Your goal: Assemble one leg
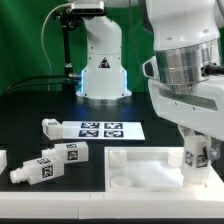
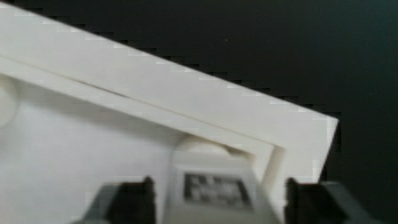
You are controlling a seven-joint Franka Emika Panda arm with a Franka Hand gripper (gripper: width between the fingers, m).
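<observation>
One leg point(image 2: 217, 178), a white post with a square tag on its side, stands upright at a corner of the large white panel point(image 2: 107, 110). My gripper point(image 2: 222, 202) is down over it, with a dark finger point(image 2: 135, 202) on each side, shut on the leg. In the exterior view the gripper point(image 1: 196, 158) is at the panel's point(image 1: 140, 172) corner on that view's right, with the leg's tag point(image 1: 197, 155) showing between the fingers. The leg's lower end is in view.
Three loose legs lie on the black table at the exterior view's left point(image 1: 50, 127), point(image 1: 66, 152), point(image 1: 38, 169). The marker board point(image 1: 102, 128) lies behind the panel. The robot base point(image 1: 102, 72) stands at the back.
</observation>
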